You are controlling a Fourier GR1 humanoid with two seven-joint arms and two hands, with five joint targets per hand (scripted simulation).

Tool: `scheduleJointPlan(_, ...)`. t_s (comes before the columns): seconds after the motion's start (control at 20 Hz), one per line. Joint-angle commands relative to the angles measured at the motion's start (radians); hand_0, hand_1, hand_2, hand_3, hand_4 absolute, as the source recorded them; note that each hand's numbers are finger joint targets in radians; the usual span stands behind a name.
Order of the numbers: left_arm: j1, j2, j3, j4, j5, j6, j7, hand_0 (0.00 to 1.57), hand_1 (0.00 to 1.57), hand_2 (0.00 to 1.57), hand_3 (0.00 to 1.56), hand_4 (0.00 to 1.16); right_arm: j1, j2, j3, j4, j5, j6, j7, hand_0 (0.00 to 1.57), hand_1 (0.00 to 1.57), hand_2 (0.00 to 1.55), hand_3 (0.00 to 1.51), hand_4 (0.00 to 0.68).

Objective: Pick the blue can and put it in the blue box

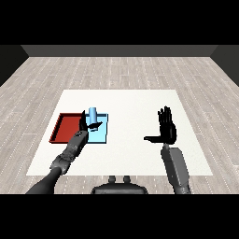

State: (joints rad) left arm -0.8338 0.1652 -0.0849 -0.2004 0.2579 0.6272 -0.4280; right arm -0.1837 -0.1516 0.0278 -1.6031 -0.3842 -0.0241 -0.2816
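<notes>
Two grey forearms reach over the white tabletop [135,154]; the right robot hand [167,130] is spread, released, while the left robot hand [87,123] hovers uncurled beside the upright blue can [92,113] in the blue tray [101,136], red tray [66,127] alongside

A bare test room; grey plank floor [196,79], dark walls [116,50] (one white table [135,107]).

A light blue cylindrical can [93,114] stands upright in the light blue tray [101,135] near the white surface's [130,107] left edge, beside the red tray [65,127]; the left hand [86,123] is just beside it, and the right hand [166,129] is raised with straight fingers.
</notes>
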Motion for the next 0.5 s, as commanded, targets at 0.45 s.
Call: scheduleJointPlan(0.45, 0.222, -0.024, -0.044, -0.546, 0.109, -0.563, -0.319, 0.0, 0.0, 0.0, 0.0, 0.0, 0.068, -0.023, 0.078, 0.044, 0.1, 0.034, -0.021, 0.0, 0.0, 0.0, 0.0, 0.0)
